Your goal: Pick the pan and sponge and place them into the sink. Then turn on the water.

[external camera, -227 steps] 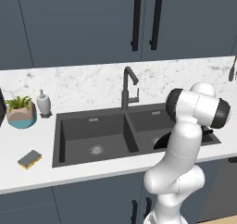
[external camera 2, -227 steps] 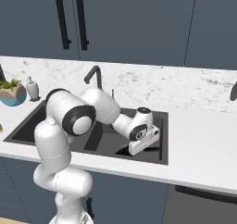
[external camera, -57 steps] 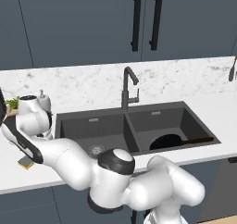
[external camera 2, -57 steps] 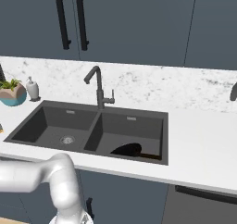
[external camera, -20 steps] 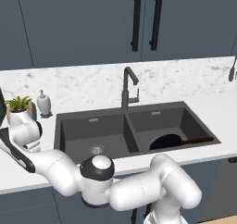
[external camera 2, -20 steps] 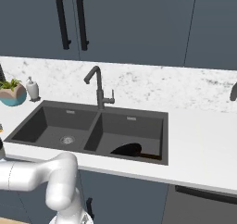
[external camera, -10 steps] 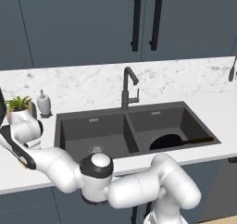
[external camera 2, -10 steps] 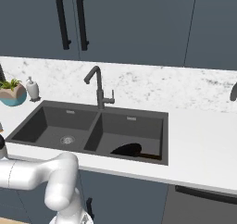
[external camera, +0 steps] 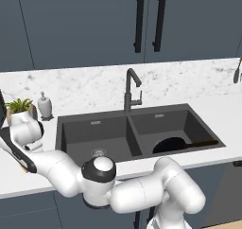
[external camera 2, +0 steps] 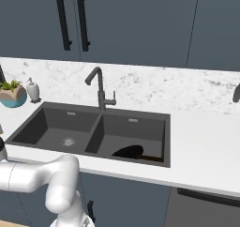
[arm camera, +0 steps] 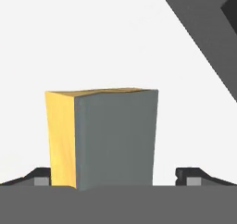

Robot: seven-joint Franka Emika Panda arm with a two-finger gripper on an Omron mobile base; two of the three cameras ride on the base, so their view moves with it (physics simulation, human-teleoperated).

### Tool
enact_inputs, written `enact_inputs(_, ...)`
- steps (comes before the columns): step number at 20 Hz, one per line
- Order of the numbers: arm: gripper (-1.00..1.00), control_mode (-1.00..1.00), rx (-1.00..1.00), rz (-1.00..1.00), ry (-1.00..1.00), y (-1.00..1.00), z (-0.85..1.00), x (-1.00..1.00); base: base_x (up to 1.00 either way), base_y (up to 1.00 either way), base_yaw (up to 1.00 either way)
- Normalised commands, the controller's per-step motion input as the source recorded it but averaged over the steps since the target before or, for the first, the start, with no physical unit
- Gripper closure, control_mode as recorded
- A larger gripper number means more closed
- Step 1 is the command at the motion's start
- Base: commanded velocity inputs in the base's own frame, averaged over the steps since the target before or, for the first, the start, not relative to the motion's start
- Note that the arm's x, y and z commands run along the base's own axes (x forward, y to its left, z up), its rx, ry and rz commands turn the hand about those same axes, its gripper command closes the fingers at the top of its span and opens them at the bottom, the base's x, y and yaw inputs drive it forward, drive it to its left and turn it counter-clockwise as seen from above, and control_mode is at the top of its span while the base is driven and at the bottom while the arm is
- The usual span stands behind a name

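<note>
The sponge (arm camera: 113, 135), dark grey on top with a yellow side, lies on the white counter left of the sink (external camera: 66, 128). In the hand view it sits between the two fingertips (arm camera: 192, 176). My gripper (arm camera: 118, 179) is open and straddles it, with a gap on the right side. In the left base view the gripper (external camera: 21, 162) is low over the counter at the far left and covers the sponge. The black pan (external camera: 169, 145) lies in the right basin, its handle pointing right. The same pan (external camera 2: 129, 152) shows in the right base view. No water runs from the faucet (external camera: 130, 88).
A white soap dispenser (external camera: 45, 105) and a teal plant pot (external camera: 21, 110) stand on the counter just behind the hand. The arm sweeps low along the counter's front edge (external camera: 71, 173). A corner of the sink (arm camera: 208, 33) shows at the upper right of the hand view.
The hand has shifted only slightly over the sponge at the left of the counter. The jaws stay wide apart. The pan has not moved.
</note>
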Motion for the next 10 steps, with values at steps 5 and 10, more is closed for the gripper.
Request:
enact_inputs(5,1.00,-1.00,0.00,0.00,0.00,-0.26,-0.32,-0.49,0.00,0.00,0.00)
enact_inputs(10,1.00,-1.00,0.00,0.00,-0.01,-0.04,-0.06,-0.07,0.00,0.00,0.00)
